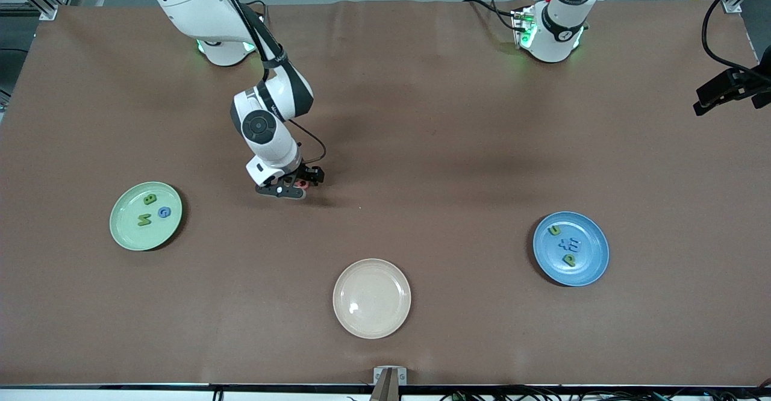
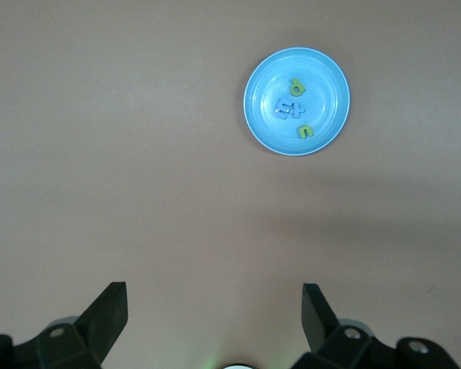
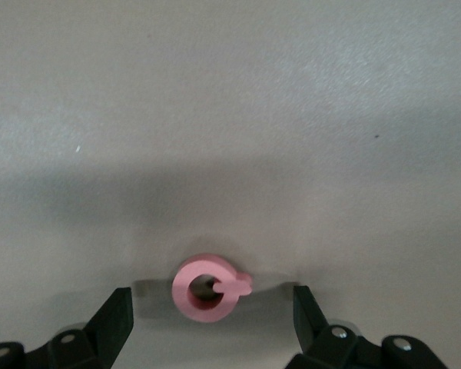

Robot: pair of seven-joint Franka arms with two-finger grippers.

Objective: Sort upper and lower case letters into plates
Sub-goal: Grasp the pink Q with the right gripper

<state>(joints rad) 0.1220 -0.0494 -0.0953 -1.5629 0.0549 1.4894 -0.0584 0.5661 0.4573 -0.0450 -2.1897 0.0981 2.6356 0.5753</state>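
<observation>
Hovering low with fingers wide, the right gripper (image 3: 207, 307) straddles a pink letter (image 3: 209, 287), probably Q, tail toward 3 o'clock; left gripper (image 2: 215, 307) waits, open.

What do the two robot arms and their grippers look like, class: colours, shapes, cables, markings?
Both arms are glossy white, rounded, with dark joint bands; black cables run along the right arm. The right gripper and left gripper have black angular fingers. Bases glow green.
</observation>
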